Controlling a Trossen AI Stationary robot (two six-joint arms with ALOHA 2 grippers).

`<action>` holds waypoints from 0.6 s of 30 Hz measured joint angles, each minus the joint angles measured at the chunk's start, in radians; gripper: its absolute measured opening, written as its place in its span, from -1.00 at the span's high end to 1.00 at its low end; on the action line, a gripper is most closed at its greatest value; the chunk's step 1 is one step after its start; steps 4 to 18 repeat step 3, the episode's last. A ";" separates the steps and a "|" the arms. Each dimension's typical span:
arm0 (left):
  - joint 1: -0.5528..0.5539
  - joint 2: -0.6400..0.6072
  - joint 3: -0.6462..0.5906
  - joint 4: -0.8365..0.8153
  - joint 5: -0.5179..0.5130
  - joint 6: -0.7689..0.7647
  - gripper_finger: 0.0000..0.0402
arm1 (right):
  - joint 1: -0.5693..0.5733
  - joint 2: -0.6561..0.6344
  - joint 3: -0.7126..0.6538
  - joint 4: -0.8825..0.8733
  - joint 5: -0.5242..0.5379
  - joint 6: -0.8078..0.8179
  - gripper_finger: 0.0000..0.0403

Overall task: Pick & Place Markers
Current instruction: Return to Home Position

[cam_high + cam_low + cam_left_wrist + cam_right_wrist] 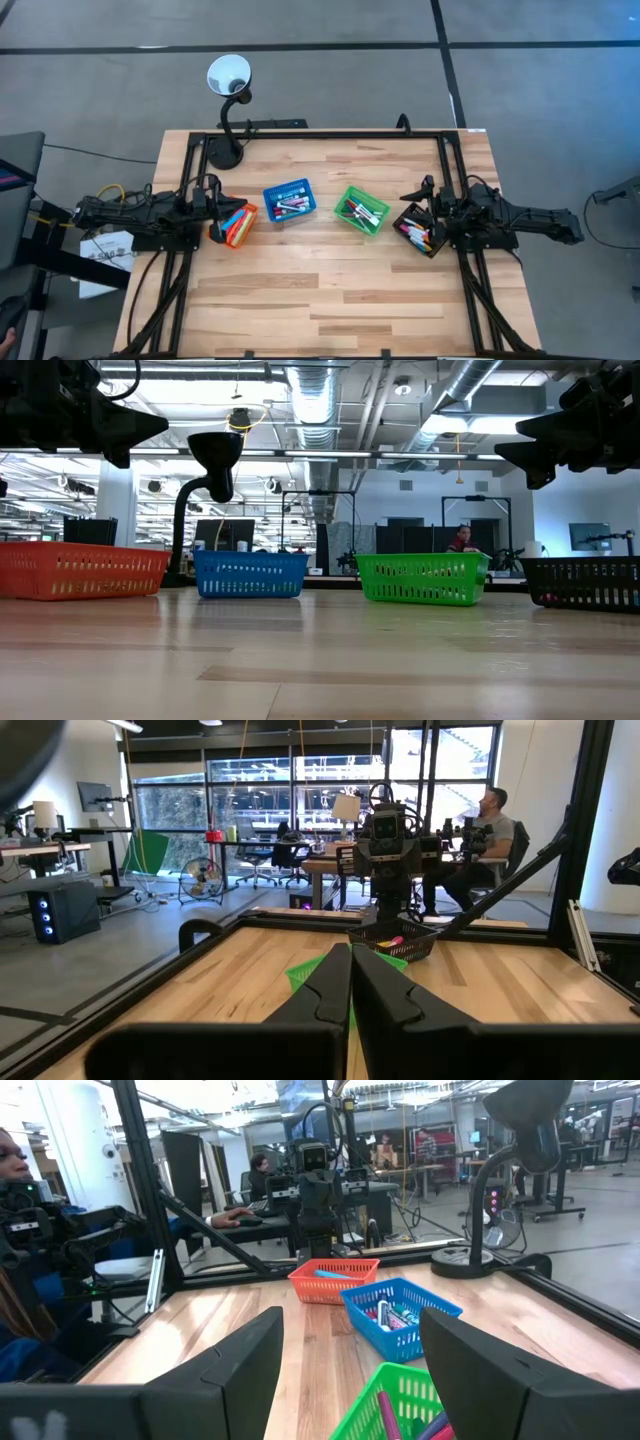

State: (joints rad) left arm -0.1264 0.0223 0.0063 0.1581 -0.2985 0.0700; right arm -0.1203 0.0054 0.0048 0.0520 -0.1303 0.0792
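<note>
Markers (pixel 289 206) in four baskets (pixel 250 575) lined across the desk (pixel 320 290), lamp (pixel 229 75) behind, left gripper (pixel 351 960) clenched empty beside orange basket (pixel 80 572), right gripper (pixel 350 1322) spread open beside black basket (pixel 585 582)

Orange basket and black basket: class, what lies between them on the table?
The blue basket and the green basket, each holding markers, side by side; the high view shows it.

- Four baskets stand in a row across the surface (pixel 330 290) (left to right): the leftmost basket (pixel 80 572), second basket (pixel 249 574), third basket (pixel 422 578), rightmost basket (pixel 585 582).
- Markers (pixel 290 205) lie inside all four.
- A lamp (pixel 222 153) stands behind the leftmost basket, at the far edge.
- Left arm (pixel 140 212) flanks the row's left end, right arm (pixel 510 220) its right.
</note>
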 joint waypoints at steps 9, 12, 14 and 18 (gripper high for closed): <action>0.000 0.000 0.000 0.000 0.000 0.000 0.95 | 0.000 0.000 0.000 0.000 0.000 0.000 -0.12; 0.000 0.000 0.000 0.000 0.000 0.000 0.95 | 0.000 0.000 0.000 0.000 0.000 0.000 -0.12; 0.000 0.000 0.000 0.000 0.000 0.000 0.95 | 0.000 0.000 0.000 0.000 0.000 0.000 -0.12; 0.000 0.000 0.000 0.000 0.000 0.000 0.95 | 0.000 0.000 0.000 0.000 0.000 0.000 -0.12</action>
